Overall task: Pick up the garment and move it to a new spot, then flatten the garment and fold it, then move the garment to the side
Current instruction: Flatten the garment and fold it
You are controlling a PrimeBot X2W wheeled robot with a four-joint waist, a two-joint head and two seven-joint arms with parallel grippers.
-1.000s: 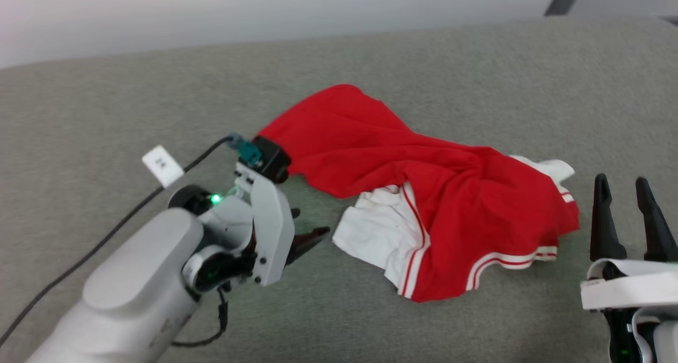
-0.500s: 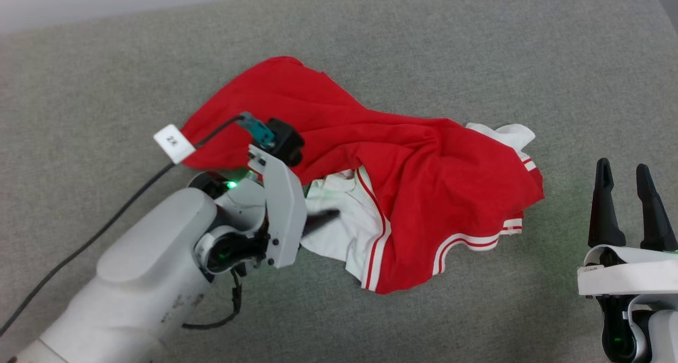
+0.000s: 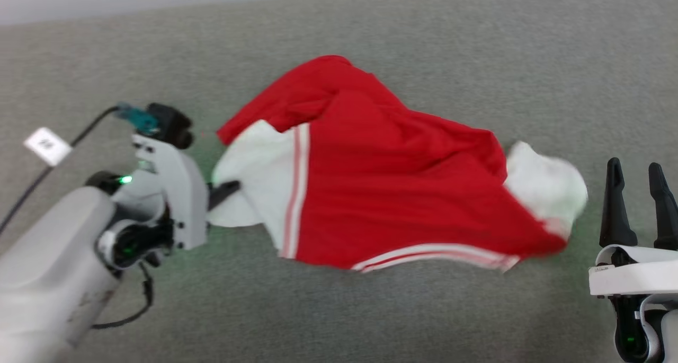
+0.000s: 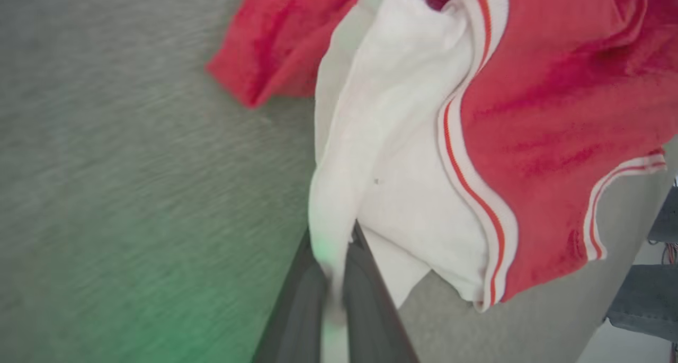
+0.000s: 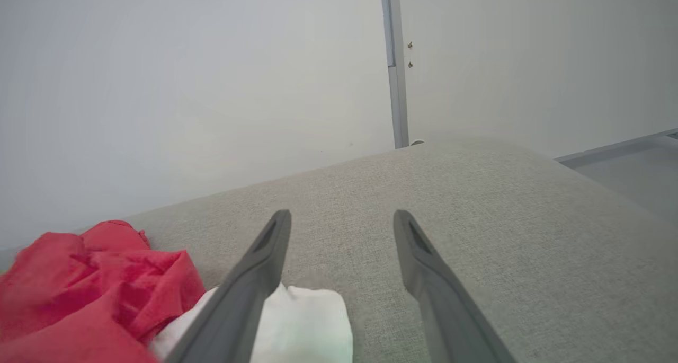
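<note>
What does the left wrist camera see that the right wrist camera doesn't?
Left wrist view, not the right wrist view: the left hand shut on the white sleeve of the garment, and the red-and-white stripe trim.

Right wrist view, not the left wrist view: the right hand, open and holding nothing, a pale wall, and a grey upright strip on it.

Both: red and white cloth of the garment, lying on the grey cushion.

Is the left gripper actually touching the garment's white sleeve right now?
Touching. The left wrist view shows the left gripper shut on a fold of the white sleeve of the garment.
</note>
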